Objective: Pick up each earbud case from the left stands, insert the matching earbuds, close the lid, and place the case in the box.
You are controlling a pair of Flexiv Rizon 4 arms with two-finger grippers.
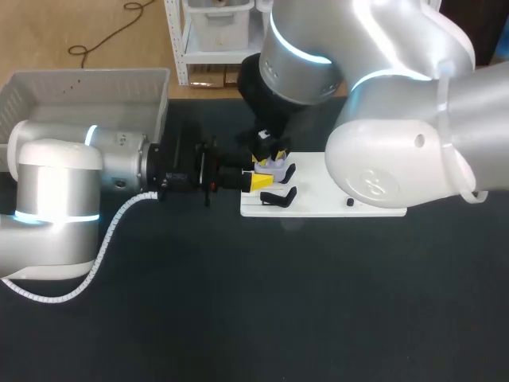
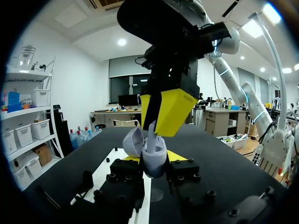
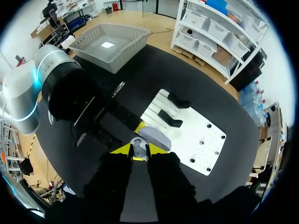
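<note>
Left gripper (image 2: pixel 154 160) is clamped on the earbud case (image 2: pixel 155 149), lid open, above the left end of the white board (image 1: pixel 350 195). Right gripper (image 3: pixel 138 150) hangs directly over the case; it is holding an earbud. Two black stands (image 1: pixel 278 197) sit on the board. The black table (image 1: pixel 278 302) carries a grey box (image 1: pixel 79 99) at far left.
</note>
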